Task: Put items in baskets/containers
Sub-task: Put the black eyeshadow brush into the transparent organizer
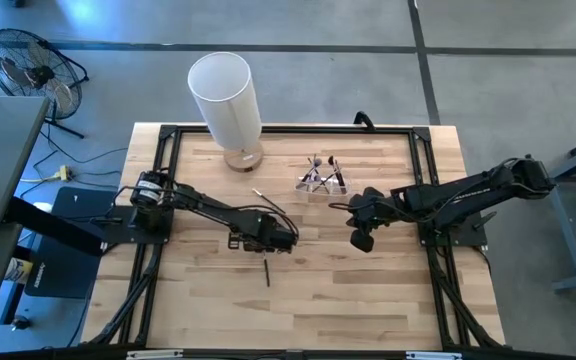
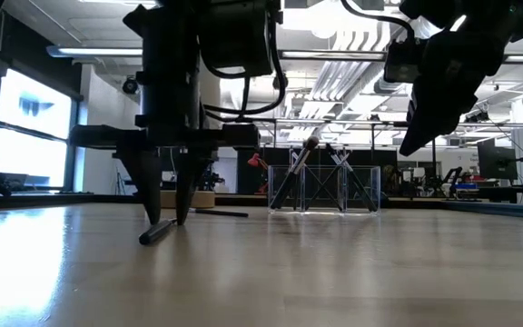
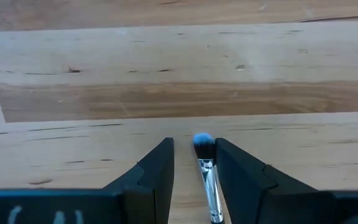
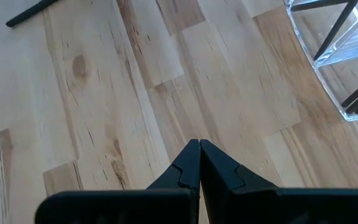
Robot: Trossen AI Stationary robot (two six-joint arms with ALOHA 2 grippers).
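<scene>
A dark brush (image 1: 266,272) lies flat on the wood table, its bristle head (image 3: 202,143) between my left gripper's open fingers (image 3: 192,149). That gripper (image 2: 167,213) points down with its tips at the tabletop, one finger on each side of the head. A gap shows on one side, and I cannot tell if the other finger touches. The clear oblong holder (image 1: 323,180) stands toward the far edge, and several brushes lean inside it (image 2: 325,186). My right gripper (image 1: 361,240) is shut and empty, hovering above the table (image 2: 420,136) near the holder (image 4: 347,68).
A second loose brush (image 1: 256,192) lies on the table left of the holder. A tall white cylinder on a wooden base (image 1: 226,100) stands at the far edge. Bare wood (image 1: 348,300) stretches along the near side.
</scene>
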